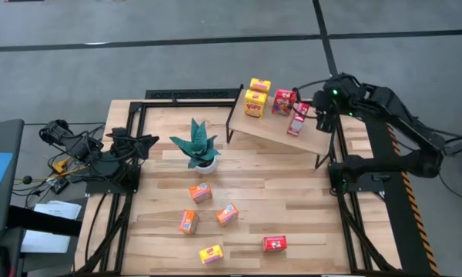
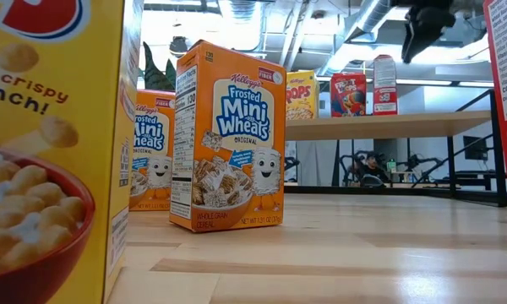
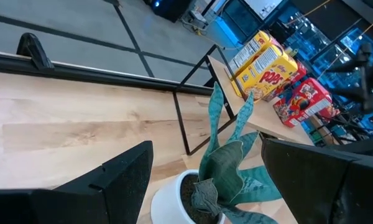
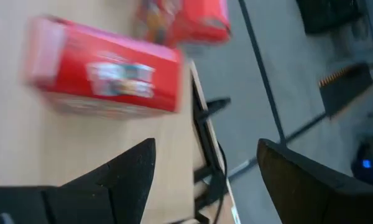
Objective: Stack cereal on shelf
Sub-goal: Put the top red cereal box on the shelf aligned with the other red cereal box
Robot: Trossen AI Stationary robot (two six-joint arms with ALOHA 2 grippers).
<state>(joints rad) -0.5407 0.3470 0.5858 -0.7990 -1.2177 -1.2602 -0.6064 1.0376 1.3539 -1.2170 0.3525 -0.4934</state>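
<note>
The shelf (image 1: 281, 131) stands at the far right of the table and carries two yellow cereal boxes (image 1: 256, 102) and two red ones (image 1: 283, 101). The red box nearest the shelf's right end (image 4: 105, 74) lies just beyond my right gripper (image 4: 205, 146). This gripper is open, hovers above that end (image 1: 317, 115) and touches nothing. Three orange boxes (image 1: 200, 192), one yellow (image 1: 211, 253) and one red (image 1: 274, 244) sit on the tabletop. My left gripper (image 3: 206, 146) waits open at the table's left (image 1: 148, 142).
A teal spiky plant in a white pot (image 1: 200, 150) stands between my left gripper and the shelf. Black frame rails run along the table's left, far and right sides (image 1: 346, 208). Cables and gear lie off the table's left edge (image 1: 61, 146).
</note>
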